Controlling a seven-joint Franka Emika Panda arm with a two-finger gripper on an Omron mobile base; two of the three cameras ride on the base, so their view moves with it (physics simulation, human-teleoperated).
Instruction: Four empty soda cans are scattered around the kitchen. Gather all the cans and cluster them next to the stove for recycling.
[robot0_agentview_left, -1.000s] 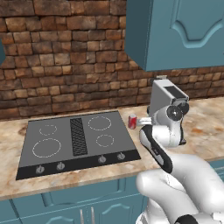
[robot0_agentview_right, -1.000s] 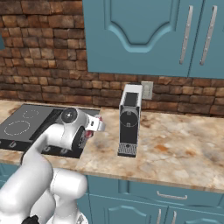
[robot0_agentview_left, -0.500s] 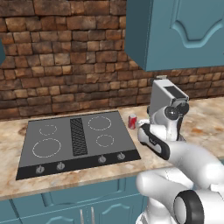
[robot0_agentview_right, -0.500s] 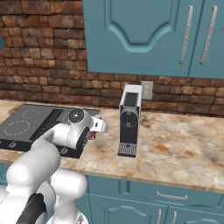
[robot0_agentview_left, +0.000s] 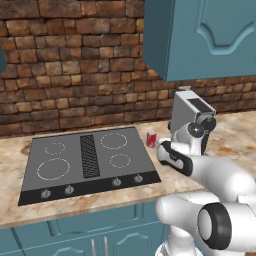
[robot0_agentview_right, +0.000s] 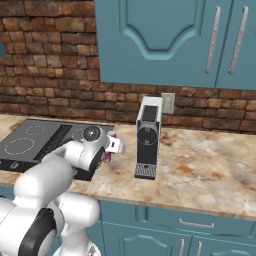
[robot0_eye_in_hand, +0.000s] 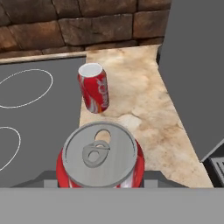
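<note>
Held red can (robot0_eye_in_hand: 99, 162): jaws clamping it, arm edging right since a second ago. Delivery nearing the standing can (robot0_eye_in_hand: 93, 88) beside the stove (robot0_agentview_left: 90, 155).

Bare counter (robot0_eye_in_hand: 144, 109) strip between stove (robot0_eye_in_hand: 39, 113) and coffee machine (robot0_agentview_right: 148, 136); red can (robot0_eye_in_hand: 93, 87) stands there.

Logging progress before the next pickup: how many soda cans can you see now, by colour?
Red soda cans: 2, the held can in the gripper and the standing can on the counter beside the stove.
Blue soda cans: 0.
Total: 2.
</note>
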